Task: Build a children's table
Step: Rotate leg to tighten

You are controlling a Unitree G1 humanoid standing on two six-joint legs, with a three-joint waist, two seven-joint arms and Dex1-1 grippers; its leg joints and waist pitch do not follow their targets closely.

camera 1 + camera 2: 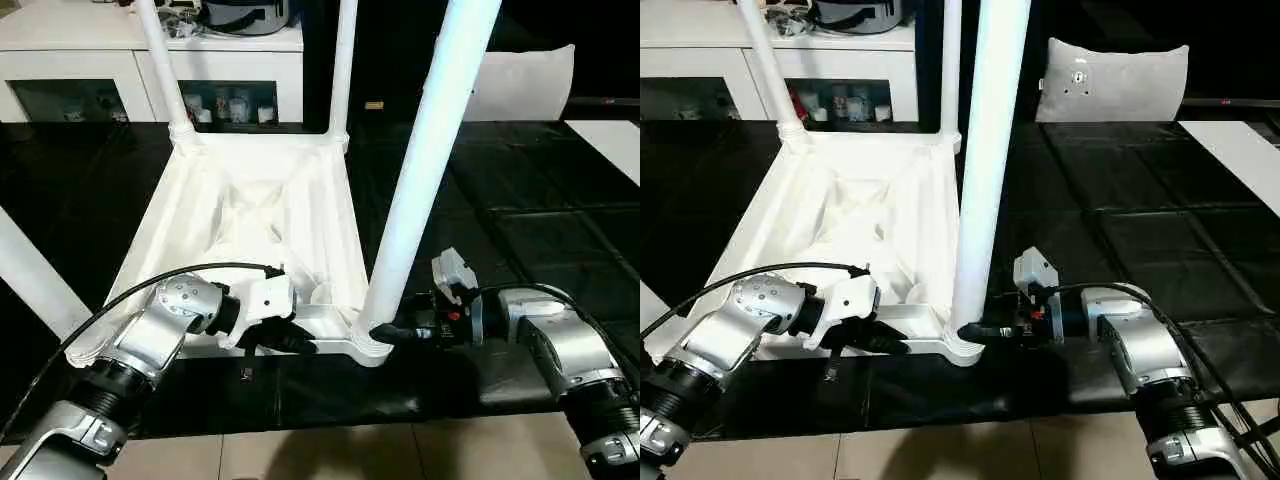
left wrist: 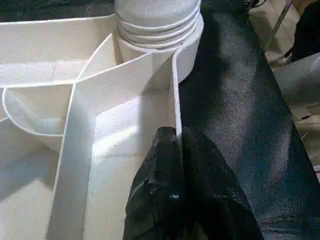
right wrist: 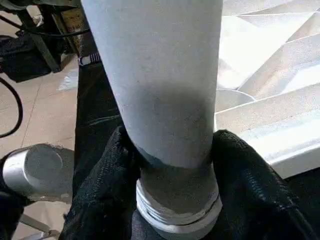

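I see the children's table [image 1: 250,215] upside down on the black mat [image 1: 520,230], legs pointing up; my right gripper [image 3: 167,150] clasps the base of the near leg [image 1: 425,160] just above its corner socket. Left gripper [image 2: 177,165] is pinched shut on the thin near rim wall [image 2: 176,95] beside that socket.

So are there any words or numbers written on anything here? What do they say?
No words or numbers can be read.
White table top and its legs: plain, no writing.
Grey pillow: a small round mark, too small to read.
Little things on the cabinet shelf: too small and blurred to read.
Right gripper and left gripper: no writing to be seen.
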